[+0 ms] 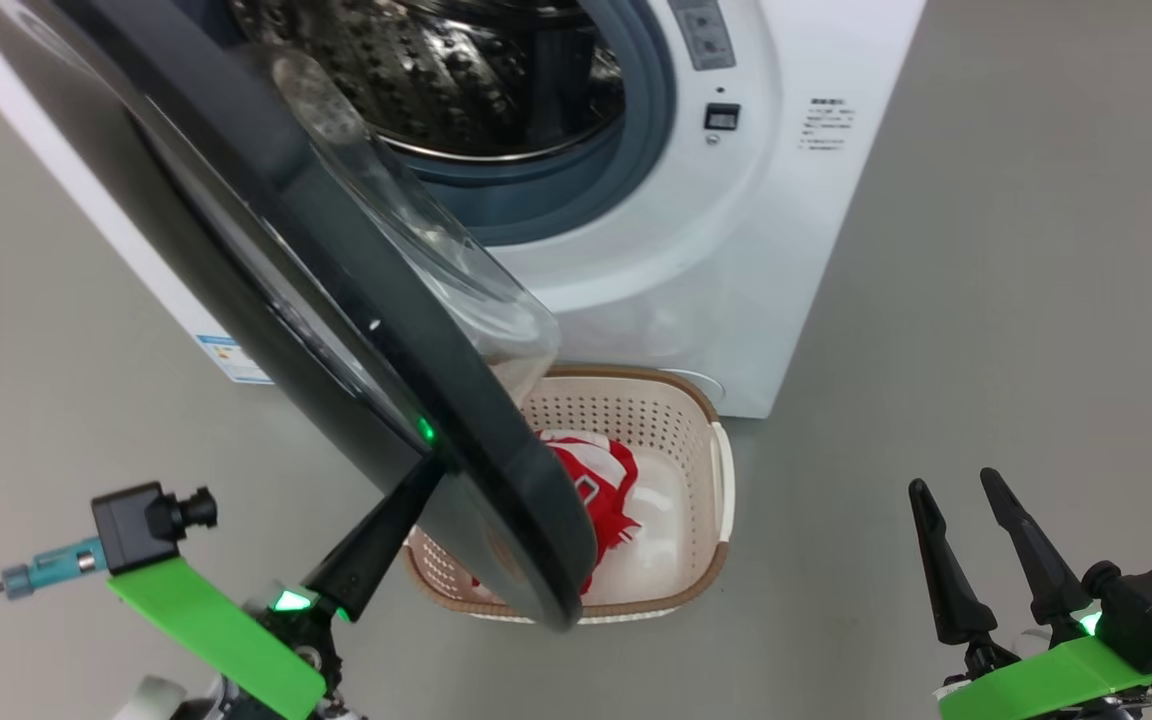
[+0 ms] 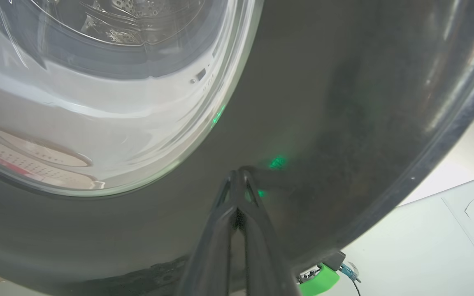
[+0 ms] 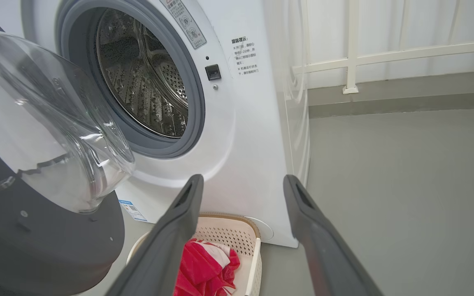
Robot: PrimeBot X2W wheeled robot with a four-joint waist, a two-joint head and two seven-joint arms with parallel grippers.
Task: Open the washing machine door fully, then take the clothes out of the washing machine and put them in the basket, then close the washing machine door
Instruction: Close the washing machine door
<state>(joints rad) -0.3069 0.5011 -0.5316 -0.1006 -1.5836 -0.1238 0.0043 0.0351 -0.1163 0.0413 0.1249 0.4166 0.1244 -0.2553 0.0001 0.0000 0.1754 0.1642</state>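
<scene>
Open door (image 1: 366,330) overhangs basket (image 1: 723,480) left half (right half clear).

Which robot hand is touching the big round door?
The left gripper: its shut fingers rest tip-first against the black rim of the washing machine door. The right gripper is open and apart from it, touching nothing.

red clothes (image 1: 601,485) in basket (image 1: 636,412), door (image 1: 376,345) ajar
</scene>
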